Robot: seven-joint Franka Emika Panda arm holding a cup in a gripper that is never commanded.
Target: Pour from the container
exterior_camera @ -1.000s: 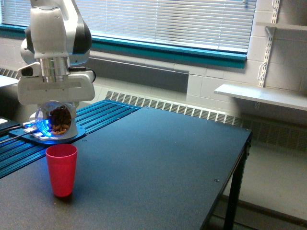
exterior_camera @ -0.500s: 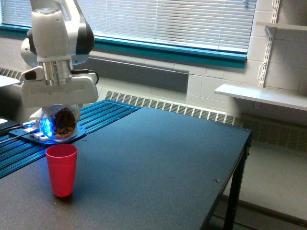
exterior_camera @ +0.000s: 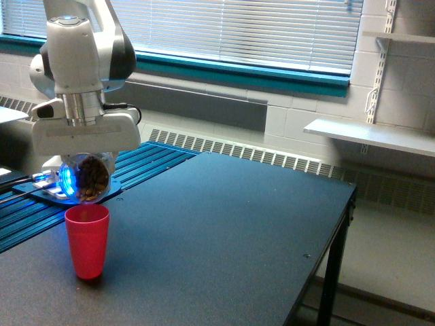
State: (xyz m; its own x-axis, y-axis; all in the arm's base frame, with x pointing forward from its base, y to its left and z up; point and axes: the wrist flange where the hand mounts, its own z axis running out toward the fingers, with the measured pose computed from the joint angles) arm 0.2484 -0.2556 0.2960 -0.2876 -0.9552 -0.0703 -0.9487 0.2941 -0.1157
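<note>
The container [exterior_camera: 87,179], a small clear plastic cup, lies tipped on its side just above the red cup [exterior_camera: 87,241], its round rim turned toward the camera. Brown bits fill its inside. My gripper [exterior_camera: 85,163] is shut on the container from above, under the white hand block. The red cup stands upright on the dark table [exterior_camera: 224,238] near the exterior view's left. The gripper fingers are mostly hidden behind the container.
A blue ribbed platform [exterior_camera: 41,210] with a glowing blue light lies behind the cups on the exterior view's left. The table's edge runs along the right, with a drop to the floor. A white shelf [exterior_camera: 370,134] hangs on the far wall.
The arm has shifted slightly to the right with the container, bringing its rim closer over the red cup. The red cup has not moved.
</note>
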